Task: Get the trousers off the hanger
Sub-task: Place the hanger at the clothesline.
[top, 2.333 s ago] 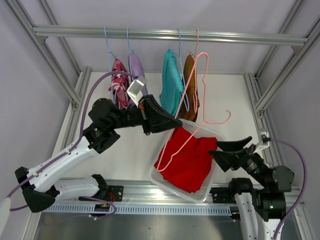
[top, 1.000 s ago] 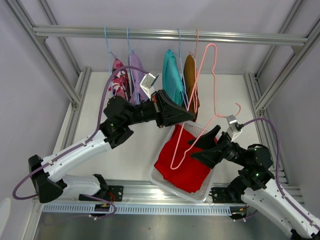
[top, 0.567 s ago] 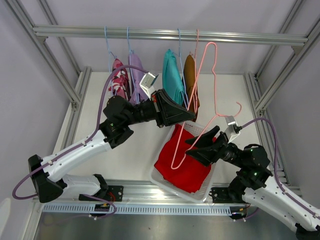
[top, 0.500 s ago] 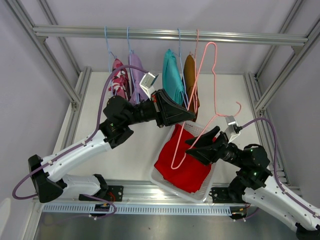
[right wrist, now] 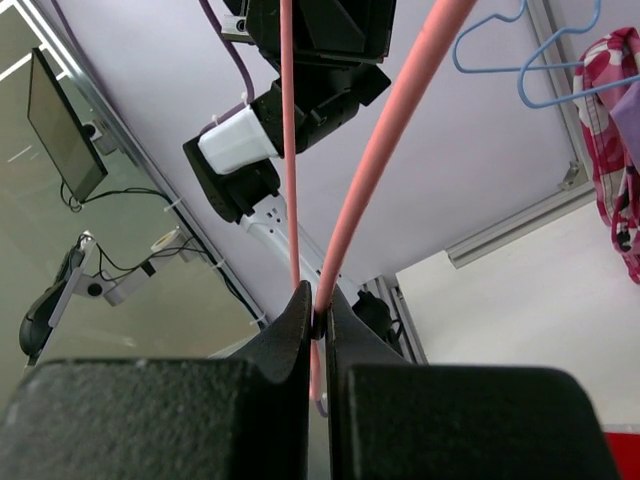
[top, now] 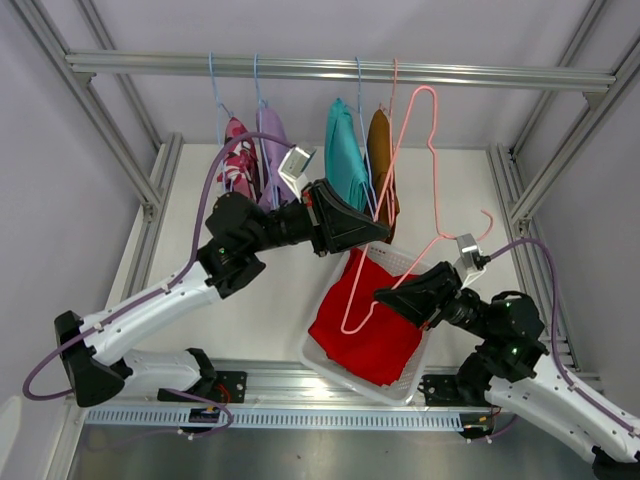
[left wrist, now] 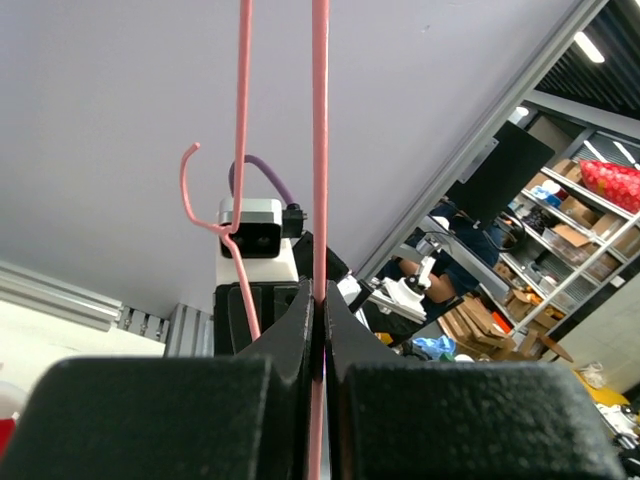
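Basket (top: 345,373) at the near edge holds the red trousers (top: 375,320) in a heap. Just beyond, the right gripper (top: 385,293) is clamped on the pink hanger (left wrist: 320,150), and the left gripper (top: 385,235) pinches its wire farther along. Farthest back, teal (top: 345,160), rust-brown (top: 378,140), lilac (top: 270,135) and camouflage trousers (top: 238,150) hang from the rail (top: 340,70).

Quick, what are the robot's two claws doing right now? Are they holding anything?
Left gripper: closed, pinching the wire of the pink hanger.
Right gripper: closed, pinching the same pink hanger.
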Controlling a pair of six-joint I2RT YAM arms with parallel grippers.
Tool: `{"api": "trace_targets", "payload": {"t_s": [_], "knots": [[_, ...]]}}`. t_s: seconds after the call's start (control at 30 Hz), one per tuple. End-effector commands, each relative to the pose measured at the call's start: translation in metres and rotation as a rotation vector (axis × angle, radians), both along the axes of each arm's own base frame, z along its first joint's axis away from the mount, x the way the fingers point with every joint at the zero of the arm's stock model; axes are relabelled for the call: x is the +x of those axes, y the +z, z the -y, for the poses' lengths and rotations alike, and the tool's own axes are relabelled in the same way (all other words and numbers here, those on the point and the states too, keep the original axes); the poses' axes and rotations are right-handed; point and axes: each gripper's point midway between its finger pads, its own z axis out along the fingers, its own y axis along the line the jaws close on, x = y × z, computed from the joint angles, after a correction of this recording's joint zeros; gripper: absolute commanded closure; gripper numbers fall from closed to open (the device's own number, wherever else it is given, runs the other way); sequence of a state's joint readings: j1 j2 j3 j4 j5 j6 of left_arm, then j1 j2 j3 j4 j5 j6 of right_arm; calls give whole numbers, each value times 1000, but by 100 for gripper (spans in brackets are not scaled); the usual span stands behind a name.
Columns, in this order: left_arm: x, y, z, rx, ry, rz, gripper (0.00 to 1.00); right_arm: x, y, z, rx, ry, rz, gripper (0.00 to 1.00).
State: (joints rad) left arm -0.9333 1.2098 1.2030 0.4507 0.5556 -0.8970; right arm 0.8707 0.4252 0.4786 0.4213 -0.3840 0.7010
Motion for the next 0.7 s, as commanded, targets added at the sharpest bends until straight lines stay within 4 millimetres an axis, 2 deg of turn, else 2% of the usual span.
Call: {"api": "trace_targets", "payload": {"t_s": [0.0, 0.07, 0.1, 0.17, 0.2, 0.23, 0.3, 0.4, 0.53, 0.67], "knots": [[3, 1, -10, 3, 63, 24, 100, -11, 32, 15, 59, -23, 85, 100], [8, -4, -12, 26, 107, 30, 99, -12, 31, 18, 39, -32, 84, 100], [9, -9, -15, 49, 125, 24, 98, -15, 37, 21, 44, -34, 96, 100], [16, -16, -19, 79, 183, 40, 84, -14, 37, 24, 21, -51, 88, 100], [17, -20, -23, 105, 207, 57, 83, -17, 43, 27, 25, -52, 99, 100], [20, -22, -26, 116, 237, 53, 83, -15, 39, 25, -3, -55, 84, 100], [22, -29, -31, 158, 267, 55, 86, -17, 45, 28, -14, -59, 98, 100], [27, -36, -38, 191, 319, 48, 91, -16, 41, 28, -44, -69, 92, 100], [29, -46, -42, 220, 339, 40, 97, -16, 40, 30, -70, -75, 81, 100], [31, -54, -41, 228, 342, 30, 98, -16, 39, 28, -87, -68, 68, 100]]}}
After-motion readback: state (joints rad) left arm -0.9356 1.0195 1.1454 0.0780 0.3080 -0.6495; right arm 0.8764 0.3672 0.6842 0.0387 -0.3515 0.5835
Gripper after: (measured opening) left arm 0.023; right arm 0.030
